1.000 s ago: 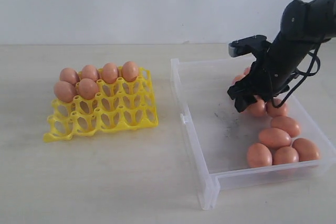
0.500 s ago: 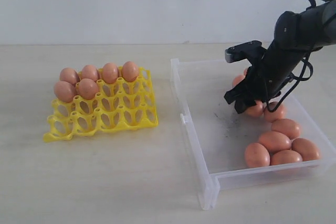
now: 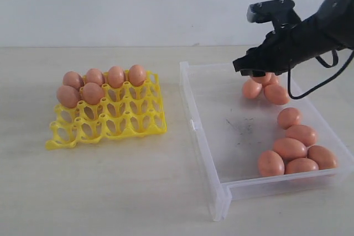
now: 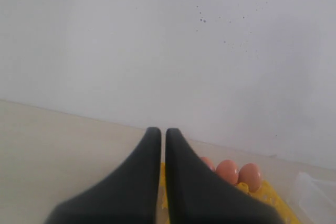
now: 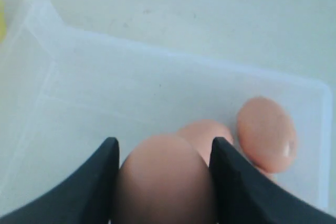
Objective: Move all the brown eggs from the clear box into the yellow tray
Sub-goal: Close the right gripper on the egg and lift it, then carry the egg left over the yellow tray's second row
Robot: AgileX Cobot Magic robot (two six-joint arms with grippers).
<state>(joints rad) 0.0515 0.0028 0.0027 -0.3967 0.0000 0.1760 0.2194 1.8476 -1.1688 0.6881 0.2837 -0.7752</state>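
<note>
My right gripper point(image 3: 247, 68) hangs over the far part of the clear box point(image 3: 202, 136), above its floor. It is shut on a brown egg point(image 5: 164, 182), which sits between the two black fingers point(image 5: 102, 174). In the exterior view the arm hides most of that egg. Several more brown eggs point(image 3: 289, 148) lie along the box's right side, and two show beyond the held one point(image 5: 266, 127). The yellow tray point(image 3: 119, 121) stands to the left with several eggs point(image 3: 92, 93) in its rear cups. My left gripper point(image 4: 163, 132) is shut and empty, with the tray's eggs point(image 4: 227, 170) behind it.
The tray and box rest on a pale tabletop point(image 3: 110, 192) in front of a white wall point(image 3: 138, 4). The box floor shows dark scuffs point(image 3: 240, 126) near its middle. The right arm's cable point(image 3: 321, 84) loops over the box's far right corner.
My right gripper closed on an egg among the cluster and rose with it above the box's far part. The eggs beneath it are now uncovered.
</note>
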